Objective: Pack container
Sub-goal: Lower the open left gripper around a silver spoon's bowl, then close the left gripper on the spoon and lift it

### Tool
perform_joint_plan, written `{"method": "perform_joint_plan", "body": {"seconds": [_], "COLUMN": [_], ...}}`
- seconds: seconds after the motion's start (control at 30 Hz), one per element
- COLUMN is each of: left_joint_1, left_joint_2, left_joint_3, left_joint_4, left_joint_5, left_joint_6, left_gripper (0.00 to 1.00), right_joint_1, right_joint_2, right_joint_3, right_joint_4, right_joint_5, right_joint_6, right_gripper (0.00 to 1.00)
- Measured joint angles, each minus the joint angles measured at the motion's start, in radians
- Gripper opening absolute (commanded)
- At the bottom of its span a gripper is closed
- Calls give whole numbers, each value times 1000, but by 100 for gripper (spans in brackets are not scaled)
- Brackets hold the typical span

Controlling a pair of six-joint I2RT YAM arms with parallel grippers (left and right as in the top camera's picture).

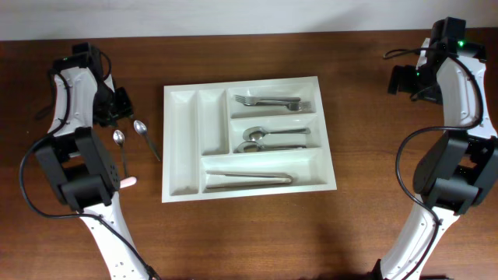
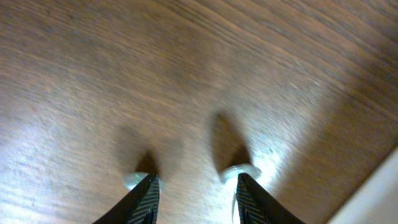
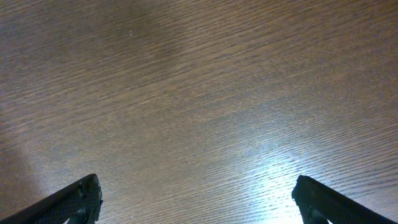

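Note:
The container, a white cutlery tray (image 1: 180,140), lies in the middle of the table. Its top long compartment holds forks (image 1: 272,101), the middle one spoons (image 1: 268,138), the bottom one knives (image 1: 249,179). The two narrow upright compartments on the left are empty. Two loose spoons (image 1: 119,138) (image 1: 142,128) lie on the wood left of the tray. My left gripper (image 1: 118,113) (image 2: 196,177) is open just behind them. In the left wrist view the spoon bowls (image 2: 135,181) (image 2: 239,172) sit at its fingertips, with bare wood between. My right gripper (image 1: 401,80) (image 3: 196,183) is wide open over bare wood at the far right.
The table top is dark wood (image 1: 257,233). A small pale pink thing (image 1: 129,182) lies by the left arm's base. A corner of the tray shows in the left wrist view (image 2: 387,193). The arm bases stand at the front left and front right.

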Motion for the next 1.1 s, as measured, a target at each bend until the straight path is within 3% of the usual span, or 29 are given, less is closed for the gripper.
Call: {"method": "perform_joint_plan", "body": {"seconds": [0.43, 1.1], "left_joint_1": [-76, -79], "left_joint_2": [-2, -2], "left_joint_3": [0, -73], "left_joint_4": [-17, 12], "left_joint_5": [3, -9], "left_joint_6": [0, 0], "left_gripper": [42, 42], "right_joint_1": [0, 0], "right_joint_2": [0, 0], "right_joint_3": [0, 0], "right_joint_4": [0, 0], "right_joint_5": [0, 0], "right_joint_6": [0, 0], "right_gripper": [99, 99]}}
